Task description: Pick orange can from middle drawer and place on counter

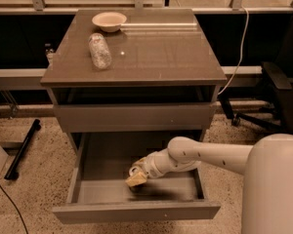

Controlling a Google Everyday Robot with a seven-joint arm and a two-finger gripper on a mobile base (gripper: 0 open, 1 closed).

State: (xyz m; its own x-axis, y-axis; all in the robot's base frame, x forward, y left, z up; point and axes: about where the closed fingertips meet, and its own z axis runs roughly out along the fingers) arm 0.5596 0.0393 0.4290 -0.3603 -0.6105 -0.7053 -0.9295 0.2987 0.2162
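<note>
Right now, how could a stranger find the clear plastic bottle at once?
Find the glossy grey-brown counter topping the grey cabinet; the end effector is below, inside the open grey drawer. On the counter's left side lies a clear plastic bottle, long and cylindrical, unlike the round pale bowl behind it.

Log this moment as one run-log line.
phase: reach | gripper: inside open middle drawer, at orange can | grasp: unclear | counter: can not yet placed

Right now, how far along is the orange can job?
Done: the middle drawer is open. In hand: the gripper is down inside it at the orange can; whether it grips, I cannot tell. Left: lift the can and set it on the counter.
</note>
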